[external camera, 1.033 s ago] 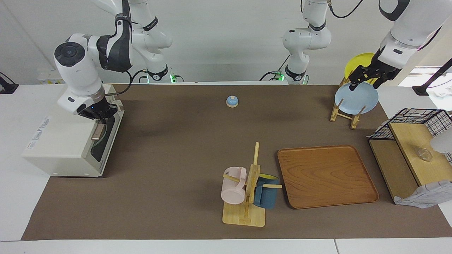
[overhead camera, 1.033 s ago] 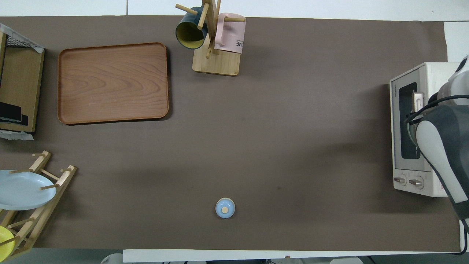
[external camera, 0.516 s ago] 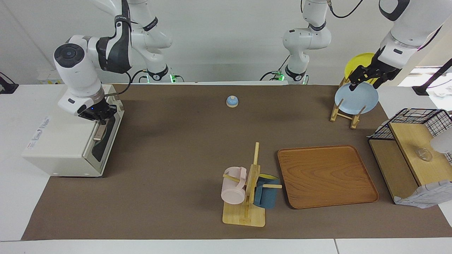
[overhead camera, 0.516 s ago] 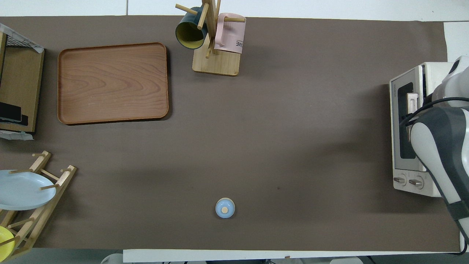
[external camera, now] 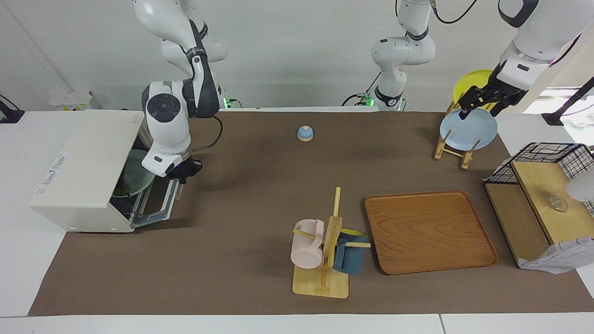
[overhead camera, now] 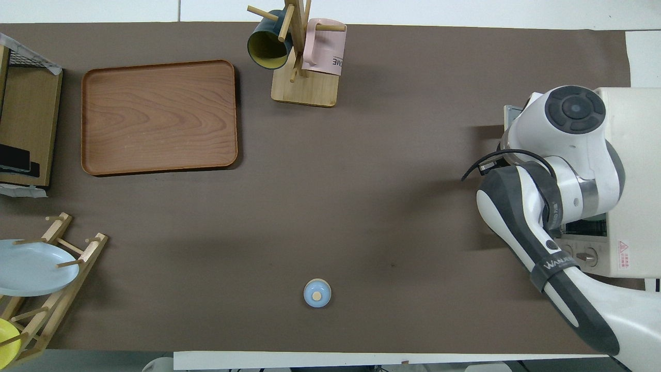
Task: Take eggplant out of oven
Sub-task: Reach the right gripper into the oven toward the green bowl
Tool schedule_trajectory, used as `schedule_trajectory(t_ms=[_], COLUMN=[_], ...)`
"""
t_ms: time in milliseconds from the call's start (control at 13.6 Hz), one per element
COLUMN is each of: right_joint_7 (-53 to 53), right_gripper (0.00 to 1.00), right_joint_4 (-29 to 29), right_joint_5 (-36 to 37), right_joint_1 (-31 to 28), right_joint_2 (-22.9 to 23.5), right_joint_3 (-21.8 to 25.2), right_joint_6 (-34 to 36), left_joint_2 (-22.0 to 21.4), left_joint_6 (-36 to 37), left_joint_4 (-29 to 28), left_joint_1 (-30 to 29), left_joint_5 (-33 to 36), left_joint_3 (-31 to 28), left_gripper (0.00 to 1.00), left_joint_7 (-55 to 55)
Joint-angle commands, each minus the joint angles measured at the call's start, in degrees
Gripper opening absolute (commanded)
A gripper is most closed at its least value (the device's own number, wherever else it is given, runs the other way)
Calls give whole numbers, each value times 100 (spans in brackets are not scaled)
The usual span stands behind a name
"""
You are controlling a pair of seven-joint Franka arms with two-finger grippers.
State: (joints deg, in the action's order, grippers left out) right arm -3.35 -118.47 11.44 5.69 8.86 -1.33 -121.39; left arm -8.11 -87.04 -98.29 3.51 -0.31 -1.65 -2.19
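Inside the oven [external camera: 79, 185], a pale green plate [external camera: 134, 172] shows; I can't make out the eggplant. My right gripper [external camera: 182, 175] sits at the dropped door [external camera: 160, 204], grip unclear. My left gripper [external camera: 480, 99] waits over the plate rack [external camera: 452, 148], fingers unreadable.

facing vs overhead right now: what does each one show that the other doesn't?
Facing only: the oven interior with its door dropped open, a green plate inside, and the left gripper over the plate rack.
Overhead only: the oven's knobs.
Both: tray, mug rack, bell.
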Motion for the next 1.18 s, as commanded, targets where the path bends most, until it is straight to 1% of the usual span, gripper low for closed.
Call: schedule_trajectory(t_ms=[0, 148, 295, 443, 516, 590, 664, 811, 959, 1107], right_joint_7=[53, 212, 299, 650, 730, 739, 739, 731, 687, 564], right_gripper=[0, 0, 0, 10, 17, 36, 50, 66, 65, 62], right_joint_4=[52, 43, 43, 148, 218, 280, 281, 280, 254, 71], right_joint_5=[78, -333, -589, -800, -801, -784, -740, -582, -398, -318], right_joint_1=[-156, -78, 36, 405, 519, 494, 425, 92, -225, -462], right_joint_2=[282, 415, 424, 398, 328, 205, 30, -243, -376, -437], right_joint_3=[63, 63, 54, 63, 63, 71, 97, 107, 107, 89], right_joint_6=[-210, -323, -342, -254, -97, 139, 272, 685, 949, 863], left_joint_2=[-42, -42, -42, -42, -42, -42, -42, -42, -42, -42], left_joint_6=[-6, -6, -6, -6, -6, -6, -6, -6, -6, -6], left_joint_4=[-6, -6, -6, -6, -6, 3, -6, -6, -6, -6], left_joint_1=[-17, -17, -17, -17, -17, -17, -17, -17, -17, -17], left_joint_5=[-21, -21, -21, -21, -21, -21, -21, -21, -21, -21], left_joint_3=[-11, -11, -11, -11, -11, -11, -11, -11, -11, -11], left_gripper=[100, 100, 100, 100, 100, 100, 100, 100, 100, 100], left_joint_7=[35, 35, 35, 35, 35, 35, 35, 35, 35, 35])
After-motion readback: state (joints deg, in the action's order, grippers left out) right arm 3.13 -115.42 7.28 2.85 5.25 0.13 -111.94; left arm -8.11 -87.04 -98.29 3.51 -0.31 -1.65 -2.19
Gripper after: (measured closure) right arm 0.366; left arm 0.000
